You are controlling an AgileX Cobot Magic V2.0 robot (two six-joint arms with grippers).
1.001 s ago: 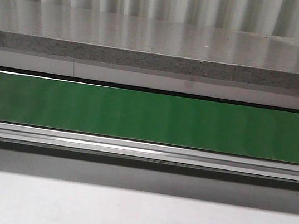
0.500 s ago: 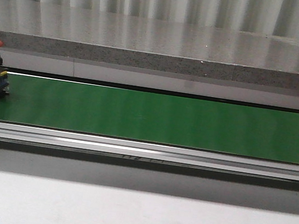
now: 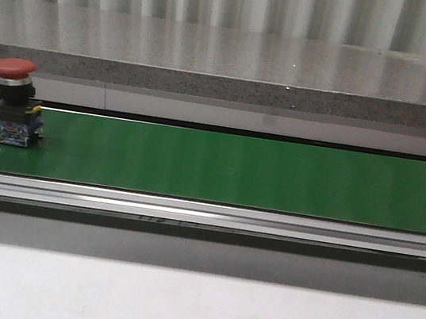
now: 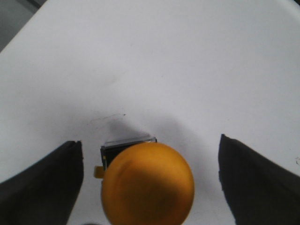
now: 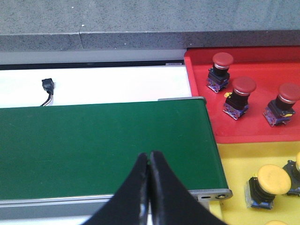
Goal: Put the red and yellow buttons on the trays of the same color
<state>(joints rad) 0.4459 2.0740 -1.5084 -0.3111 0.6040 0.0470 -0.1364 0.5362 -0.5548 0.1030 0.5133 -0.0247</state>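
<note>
A red button (image 3: pixel 15 102) with a black base stands upright at the left end of the green belt (image 3: pixel 235 169) in the front view. In the left wrist view, a yellow button (image 4: pixel 147 185) stands on a white surface between the wide-apart fingers of my left gripper (image 4: pixel 150 140), which is open and not touching it. My right gripper (image 5: pixel 150 157) is shut and empty above the belt's end (image 5: pixel 93 145). Beside that end lie a red tray (image 5: pixel 199 108) holding three red buttons (image 5: pixel 243 89) and a yellow tray (image 5: pixel 234 164) holding yellow buttons (image 5: pixel 269 180).
A grey stone ledge (image 3: pixel 227 65) runs behind the belt, and an aluminium rail (image 3: pixel 205 214) runs along its front. A small black connector with wires (image 5: pixel 48 86) lies on the white surface behind the belt. Neither arm shows in the front view.
The red button has ridden the belt rightward from the left edge into full view.
</note>
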